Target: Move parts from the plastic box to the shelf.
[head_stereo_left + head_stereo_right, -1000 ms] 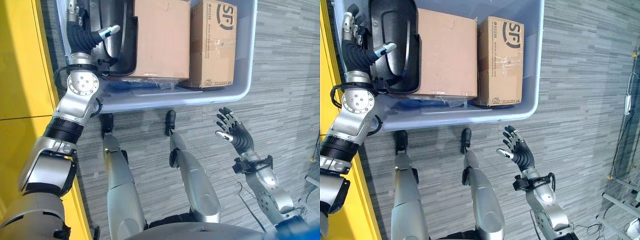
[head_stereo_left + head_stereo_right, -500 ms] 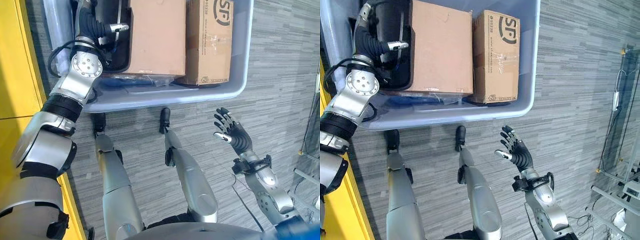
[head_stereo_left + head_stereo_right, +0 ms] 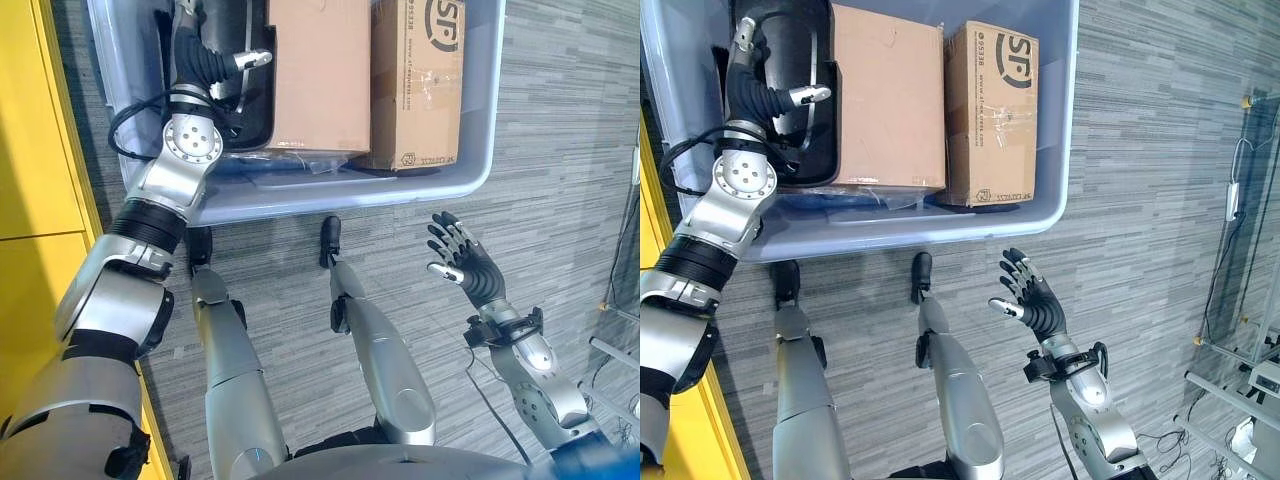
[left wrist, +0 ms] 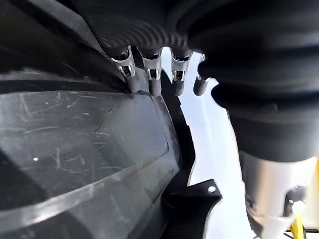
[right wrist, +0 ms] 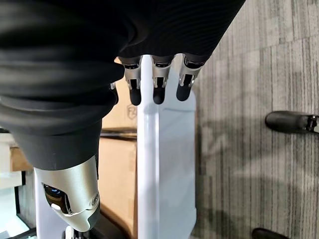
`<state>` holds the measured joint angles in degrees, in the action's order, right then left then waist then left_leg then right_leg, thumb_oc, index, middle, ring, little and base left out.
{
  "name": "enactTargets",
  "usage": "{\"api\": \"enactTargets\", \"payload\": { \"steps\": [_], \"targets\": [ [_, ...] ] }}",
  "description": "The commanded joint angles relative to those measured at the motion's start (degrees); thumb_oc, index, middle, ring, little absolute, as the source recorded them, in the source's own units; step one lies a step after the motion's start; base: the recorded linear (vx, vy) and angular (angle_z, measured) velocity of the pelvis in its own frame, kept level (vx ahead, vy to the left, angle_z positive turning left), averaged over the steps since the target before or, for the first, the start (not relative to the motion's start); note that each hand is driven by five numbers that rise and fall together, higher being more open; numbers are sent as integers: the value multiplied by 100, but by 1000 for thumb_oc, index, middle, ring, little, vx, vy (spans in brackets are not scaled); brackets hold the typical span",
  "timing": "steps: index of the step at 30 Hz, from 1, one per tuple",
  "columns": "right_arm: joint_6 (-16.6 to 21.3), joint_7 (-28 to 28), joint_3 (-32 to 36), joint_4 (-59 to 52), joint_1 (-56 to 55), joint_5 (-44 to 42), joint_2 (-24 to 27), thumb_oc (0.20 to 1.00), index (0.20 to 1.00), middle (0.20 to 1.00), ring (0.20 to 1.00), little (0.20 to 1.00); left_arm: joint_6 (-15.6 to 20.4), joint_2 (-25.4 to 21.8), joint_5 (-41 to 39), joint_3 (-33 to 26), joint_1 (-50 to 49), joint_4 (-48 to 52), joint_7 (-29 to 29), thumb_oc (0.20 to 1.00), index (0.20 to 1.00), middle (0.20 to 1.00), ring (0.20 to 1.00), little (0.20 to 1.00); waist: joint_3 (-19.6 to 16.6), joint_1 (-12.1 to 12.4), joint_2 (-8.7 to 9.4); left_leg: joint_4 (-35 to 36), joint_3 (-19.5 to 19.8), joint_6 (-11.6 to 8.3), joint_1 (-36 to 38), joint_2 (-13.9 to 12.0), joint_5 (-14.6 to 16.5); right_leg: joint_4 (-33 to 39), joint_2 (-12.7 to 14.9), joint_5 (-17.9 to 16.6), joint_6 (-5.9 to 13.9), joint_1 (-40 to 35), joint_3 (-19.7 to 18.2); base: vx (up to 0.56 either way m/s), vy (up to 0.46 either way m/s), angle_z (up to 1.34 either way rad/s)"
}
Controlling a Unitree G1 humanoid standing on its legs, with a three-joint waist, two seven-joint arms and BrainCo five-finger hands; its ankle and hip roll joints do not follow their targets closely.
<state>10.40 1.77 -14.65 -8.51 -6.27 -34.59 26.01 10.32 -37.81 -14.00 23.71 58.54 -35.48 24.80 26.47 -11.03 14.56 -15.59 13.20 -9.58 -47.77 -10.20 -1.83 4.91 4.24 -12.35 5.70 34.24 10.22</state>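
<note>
Down in the pale blue plastic box (image 3: 470,170), left hand (image 3: 755,75) open over the black moulded part (image 3: 790,110), beside two cardboard boxes (image 3: 890,100). Right hand (image 3: 465,265) spread open over grey floor (image 3: 560,150).

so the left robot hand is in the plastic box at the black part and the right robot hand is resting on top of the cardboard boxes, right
Not quite. The left robot hand is in the plastic box at the black part, but the right robot hand is not on the cardboard boxes. The right eye view shows it open, held over the floor outside the box, on the robot's side of its near wall.
</note>
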Motion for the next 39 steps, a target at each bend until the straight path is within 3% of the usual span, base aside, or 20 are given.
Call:
{"api": "enactTargets", "payload": {
  "steps": [1,11,20,23,25,30,39],
  "targets": [
    [96,-138,342,-163,95,133,194,1000,1000,1000,1000,1000,-12,79,-286,-190,-371,-106,-146,1000,1000,1000,1000,1000,197,181,537,156,-467,347,470,13,369,-793,535,1285,507,-951,-73,0,0,0],
    [65,-188,330,-204,78,129,121,1000,1000,1000,1000,1000,-58,657,-454,-257,-756,-399,-300,1000,1000,1000,1000,1000,174,182,535,170,-514,363,593,-2,359,-809,526,1291,484,-990,-133,0,0,0],
    [58,-240,317,-174,58,143,85,1000,1000,1000,1000,1000,-32,745,-481,-236,-840,-352,-293,1000,1000,1000,1000,1000,107,183,465,172,-580,377,719,-9,364,-839,545,1296,474,-1027,-194,-6,-10,-5],
    [61,-270,355,-136,51,131,58,1000,1000,1000,1000,1000,70,628,-482,-304,-935,114,-209,1000,1000,1000,1000,1000,98,216,388,217,-587,384,771,-2,350,-842,558,1302,467,-1044,-197,0,0,0],
    [80,-274,411,-115,34,151,27,1000,1000,1000,1000,1000,89,404,-68,-400,-1082,620,-74,1000,1000,1000,1000,1000,96,260,330,235,-603,388,810,5,356,-849,569,1323,462,-1071,-202,1,-15,-5],
    [103,-327,545,-74,-35,142,-66,1000,1000,1000,1000,1000,368,430,-72,-1094,-1991,1882,152,1000,1000,1000,1000,1000,98,414,182,294,-626,396,915,50,359,-847,608,1369,446,-1158,-174,10,-23,-7],
    [172,-405,640,-120,-154,152,-136,1000,1000,1000,1000,1000,405,611,571,-1897,-3172,3121,493,1000,1000,1000,1000,1000,121,605,23,340,-686,438,983,136,206,-842,681,1320,401,-1212,-147,-17,-11,1]
  ]
}}
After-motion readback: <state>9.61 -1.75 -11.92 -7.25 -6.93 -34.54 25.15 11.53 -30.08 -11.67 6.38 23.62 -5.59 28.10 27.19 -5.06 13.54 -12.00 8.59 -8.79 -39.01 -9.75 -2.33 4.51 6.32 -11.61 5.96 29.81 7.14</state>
